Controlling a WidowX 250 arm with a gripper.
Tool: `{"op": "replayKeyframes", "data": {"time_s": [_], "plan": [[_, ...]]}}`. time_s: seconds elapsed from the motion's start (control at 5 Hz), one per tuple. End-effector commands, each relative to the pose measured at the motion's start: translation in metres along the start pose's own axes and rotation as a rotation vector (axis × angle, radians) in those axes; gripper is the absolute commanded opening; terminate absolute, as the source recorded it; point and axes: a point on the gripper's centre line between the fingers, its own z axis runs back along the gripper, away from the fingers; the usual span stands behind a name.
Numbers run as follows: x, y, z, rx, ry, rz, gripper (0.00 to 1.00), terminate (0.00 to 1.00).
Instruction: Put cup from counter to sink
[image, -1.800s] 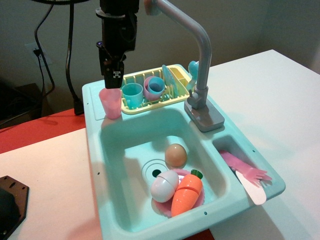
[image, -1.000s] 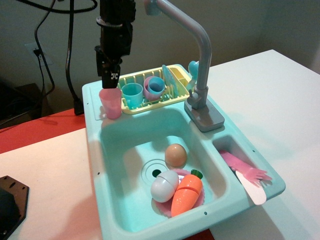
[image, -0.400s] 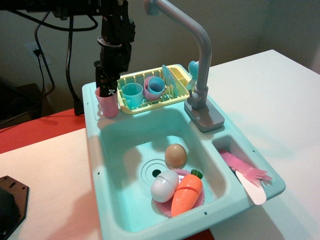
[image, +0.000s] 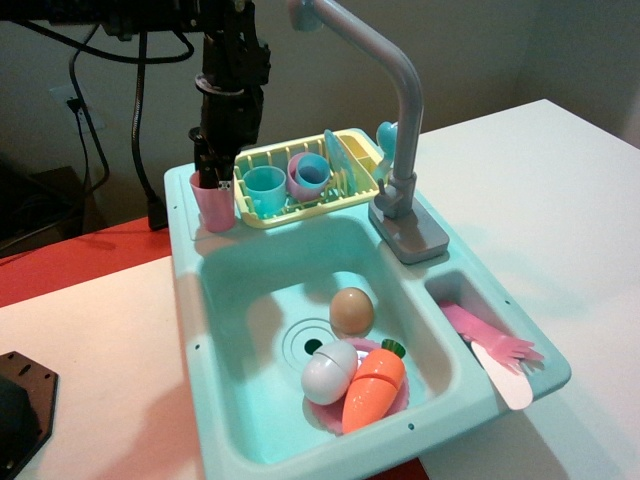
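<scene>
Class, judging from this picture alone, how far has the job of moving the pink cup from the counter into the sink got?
Early stage. The gripper has reached the pink cup, fingertips at its rim. The cup stands upright on the counter, not yet lifted. Left: grip, lift, carry over the sink and release.

Sink (image: 240, 300) left half open, egg (image: 351, 310) and carrot (image: 372, 385) crowd right (faucet (image: 395, 120) overhead)

Black arm (image: 232, 60), boxy, matte housing. Black cables looped behind upper section. Narrow dark fingers (image: 206, 170) seen at lower end; small white patterned marking noted near tip.
</scene>
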Motion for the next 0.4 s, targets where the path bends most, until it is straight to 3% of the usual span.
{"op": "replayKeyframes", "data": {"time_s": [0.0, 0.2], "plan": [[-0.006, -0.002, 0.032, 0.016, -0.105, 0.007, 0.00, 0.00], [0.005, -0.013, 0.050, 0.013, -0.148, -0.012, 0.00, 0.00]]}}
